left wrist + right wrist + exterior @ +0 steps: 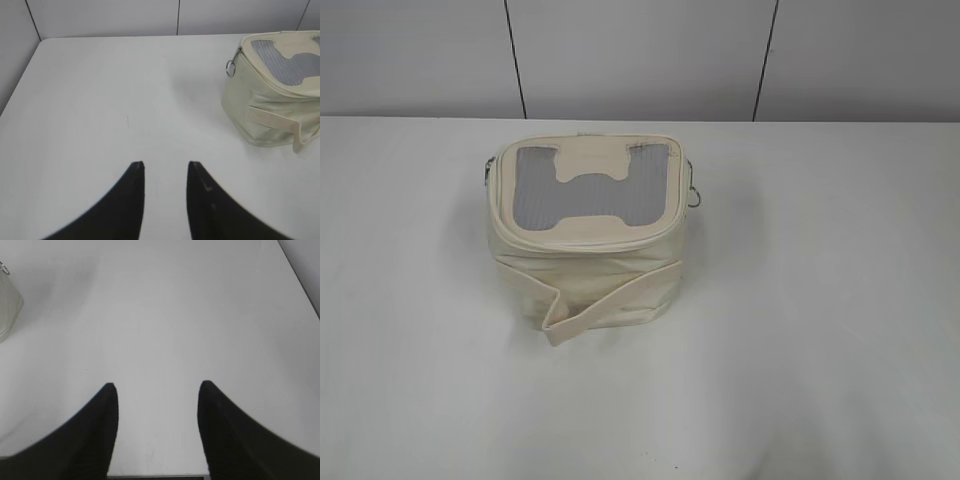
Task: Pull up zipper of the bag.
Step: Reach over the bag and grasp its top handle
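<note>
The cream-white bag [588, 262] stands at the middle of the white table, with its grey mesh top panel [592, 190] and H-shaped patch facing up. A flat strap band [605, 300] crosses its front. The zipper [582, 247] runs round the top rim, with silver ring pulls at the right [697, 196] and left [486, 172] sides. The bag also shows in the left wrist view [272, 105], ring [230, 67] on its left side, and at the left edge of the right wrist view [7, 305]. My left gripper [165, 165] and right gripper [157, 386] are open, empty, well away from the bag.
The white table [820, 350] spreads all round the bag. A grey panelled wall [640, 55] stands behind its far edge. The table's left edge shows in the left wrist view [20, 80] and its right edge in the right wrist view [300, 280].
</note>
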